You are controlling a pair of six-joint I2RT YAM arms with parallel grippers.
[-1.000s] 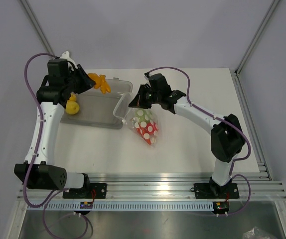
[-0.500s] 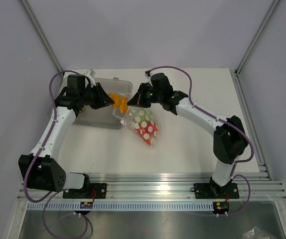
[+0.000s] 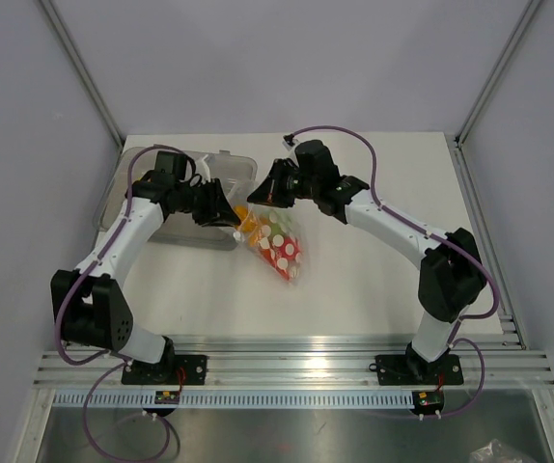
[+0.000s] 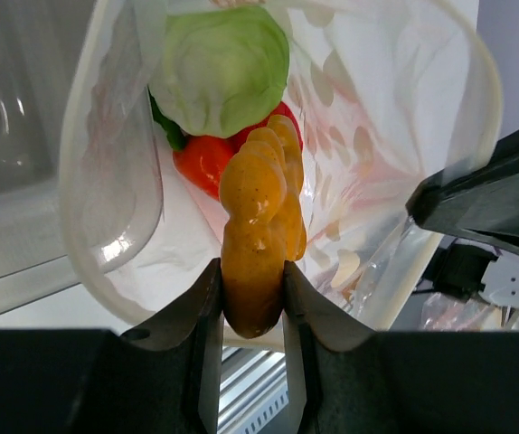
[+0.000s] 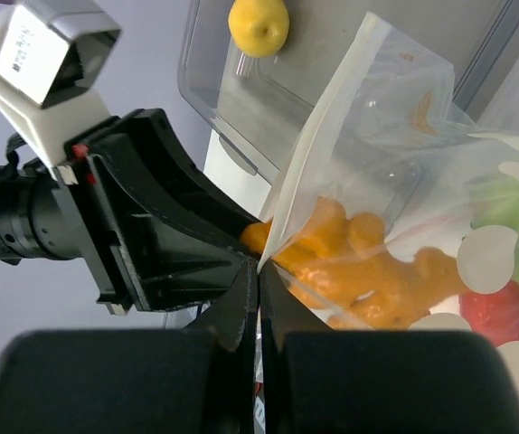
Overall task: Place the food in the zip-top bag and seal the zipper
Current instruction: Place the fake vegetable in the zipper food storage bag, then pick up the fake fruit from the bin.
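The zip-top bag (image 3: 279,246) lies on the table with its mouth lifted toward the bin. My right gripper (image 5: 259,271) is shut on the mouth's edge, on the zipper (image 5: 318,136), and holds it open. My left gripper (image 4: 251,282) is shut on a knobby orange food piece (image 4: 259,226) and reaches into the bag's mouth (image 3: 245,218). A green food (image 4: 219,68) and a red food (image 4: 207,161) lie deeper in the bag. In the top view the left gripper (image 3: 229,214) and right gripper (image 3: 260,197) nearly meet at the mouth.
A grey translucent bin (image 3: 221,170) stands just left of the bag, under my left arm. A yellow lemon-like food (image 5: 258,23) lies in the bin (image 5: 241,99). Aluminium rails run along the table's near edge (image 3: 287,367).
My left arm has swung right from above the bin, carrying the orange piece to the bag and into its mouth. The right gripper has kept its hold on the bag's edge.
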